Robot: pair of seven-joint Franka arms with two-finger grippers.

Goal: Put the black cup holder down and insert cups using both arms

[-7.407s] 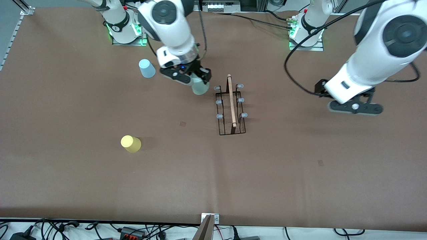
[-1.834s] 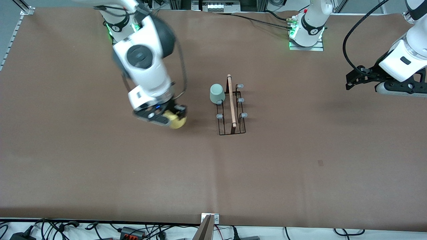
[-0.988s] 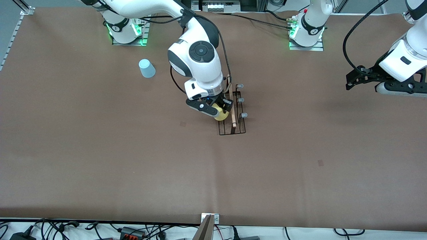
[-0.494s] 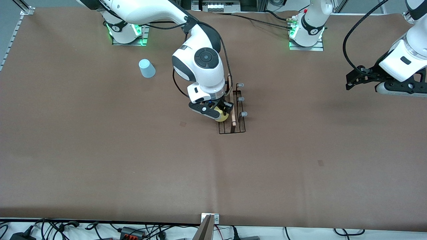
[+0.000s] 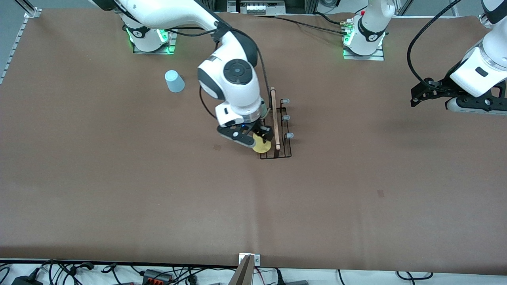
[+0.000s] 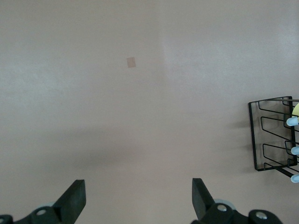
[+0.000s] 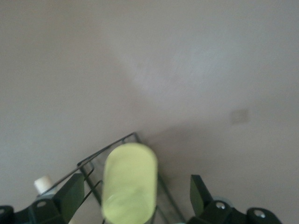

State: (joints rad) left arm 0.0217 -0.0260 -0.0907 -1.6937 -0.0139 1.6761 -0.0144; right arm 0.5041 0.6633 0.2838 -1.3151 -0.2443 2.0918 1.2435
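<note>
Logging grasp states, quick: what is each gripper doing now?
Left gripper: open, empty, waiting.
Right gripper: open around the yellow cup on the holder.

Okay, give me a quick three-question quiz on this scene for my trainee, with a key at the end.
1. True or false: the right gripper is shut on the yellow cup.
2. Fill in: the yellow cup is at the end of the black cup holder that lies ____ to the front camera.
3. Where is the light blue cup? A, on the holder. B, on the table toward the right arm's end. C, inside the yellow cup.

Key:
1. False. The gripper is open, with its fingers clear of the cup on both sides.
2. Nearer.
3. B.
The left gripper waits open over bare table.
</note>
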